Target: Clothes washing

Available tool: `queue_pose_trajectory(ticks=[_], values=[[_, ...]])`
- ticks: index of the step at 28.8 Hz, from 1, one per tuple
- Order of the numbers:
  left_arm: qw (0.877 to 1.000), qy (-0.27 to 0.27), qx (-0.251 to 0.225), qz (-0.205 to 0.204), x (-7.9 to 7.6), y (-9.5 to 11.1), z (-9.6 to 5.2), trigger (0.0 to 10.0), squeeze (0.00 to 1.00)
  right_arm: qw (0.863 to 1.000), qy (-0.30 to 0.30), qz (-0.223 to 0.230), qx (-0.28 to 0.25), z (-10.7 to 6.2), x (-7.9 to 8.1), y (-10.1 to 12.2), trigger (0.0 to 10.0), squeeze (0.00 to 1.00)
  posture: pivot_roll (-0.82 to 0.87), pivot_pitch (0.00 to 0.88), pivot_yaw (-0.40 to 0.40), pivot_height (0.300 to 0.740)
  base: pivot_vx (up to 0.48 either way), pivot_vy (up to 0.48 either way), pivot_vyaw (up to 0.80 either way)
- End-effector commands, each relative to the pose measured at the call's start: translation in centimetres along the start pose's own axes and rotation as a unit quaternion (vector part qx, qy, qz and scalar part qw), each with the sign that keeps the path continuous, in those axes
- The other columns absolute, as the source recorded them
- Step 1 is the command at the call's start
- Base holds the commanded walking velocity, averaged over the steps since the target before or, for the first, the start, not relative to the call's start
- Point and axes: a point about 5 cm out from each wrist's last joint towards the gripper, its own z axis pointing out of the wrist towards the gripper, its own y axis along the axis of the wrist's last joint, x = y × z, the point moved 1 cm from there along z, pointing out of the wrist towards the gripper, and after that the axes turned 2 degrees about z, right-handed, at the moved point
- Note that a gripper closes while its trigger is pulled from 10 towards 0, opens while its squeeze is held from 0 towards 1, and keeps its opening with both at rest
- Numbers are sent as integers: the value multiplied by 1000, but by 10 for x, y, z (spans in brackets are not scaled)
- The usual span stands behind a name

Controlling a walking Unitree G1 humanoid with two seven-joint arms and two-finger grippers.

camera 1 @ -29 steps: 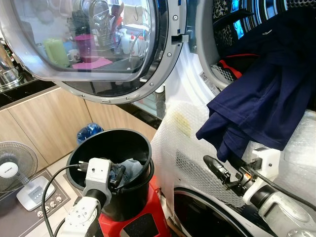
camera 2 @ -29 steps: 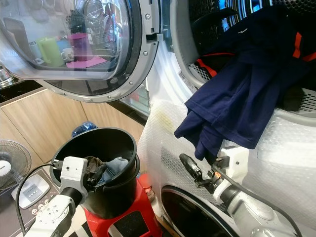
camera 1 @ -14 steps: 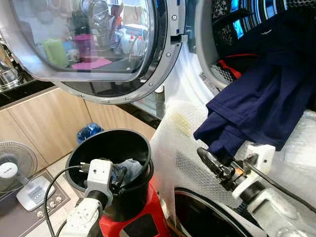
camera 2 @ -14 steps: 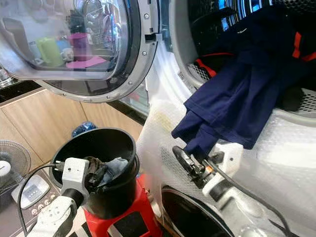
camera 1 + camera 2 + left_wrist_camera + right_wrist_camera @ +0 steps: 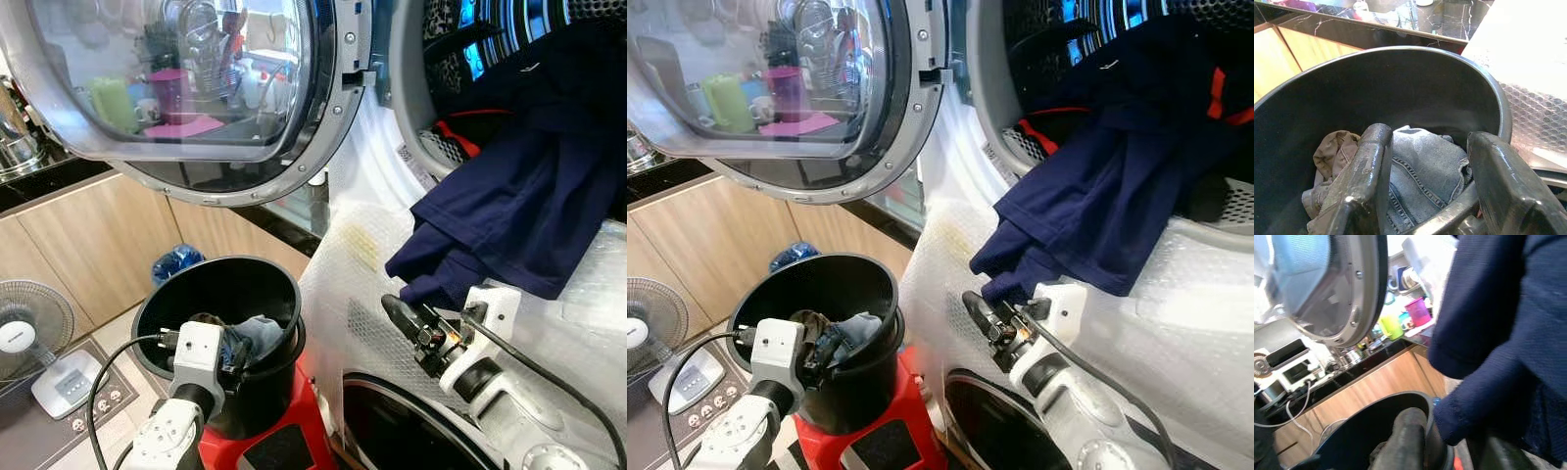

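Observation:
A navy blue garment [image 5: 529, 206] hangs out of the washer drum [image 5: 441, 59] and down over the machine's front. My right gripper [image 5: 397, 313] sits just under its lowest hem, open; in the right wrist view the hem [image 5: 1464, 416] dangles between the fingers [image 5: 1408, 435]. Lower left, a black bucket [image 5: 157, 304] stands on a red stool [image 5: 299, 436]. It holds a denim piece [image 5: 1425, 171] and a brown cloth [image 5: 1332, 152]. My left gripper [image 5: 1430, 137] is open over the bucket's near rim, pointing at the denim, with nothing held.
The round glass washer door [image 5: 196, 88] swings open to the left above the bucket. Bubble wrap [image 5: 362, 255] covers the machine front, with a second dark door [image 5: 392, 431] below. A small fan [image 5: 29, 328] and a blue bag [image 5: 176, 262] stand by wooden cabinets.
My right gripper has risen and moved left, coming up under the navy garment's hem. The left gripper has stayed at the bucket. The view shifted slightly.

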Motion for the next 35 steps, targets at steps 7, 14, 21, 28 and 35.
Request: queue_pose_trajectory(ticks=[7,14,21,28,35], values=[[1000,5,-1,1,2,0,-2,10000,0,997,-43,38,-44,0,-15,13,10000,0,30,0,47,740,0,0,0],[1000,3,-2,0,0,0,-2,10000,0,995,-48,60,-71,1,-16,17,10000,0,31,0,47,740,0,0,0],[1000,2,-3,1,0,0,-2,10000,0,994,-36,63,-81,0,-13,20,0,0,29,0,48,740,0,0,0],[1000,5,-4,1,0,1,-1,10000,0,994,-29,54,-88,2,-11,24,0,0,34,0,47,740,0,0,0],[1000,14,-7,-1,3,3,1,10000,0,989,56,0,-134,13,15,66,0,0,38,0,51,740,0,0,0]])
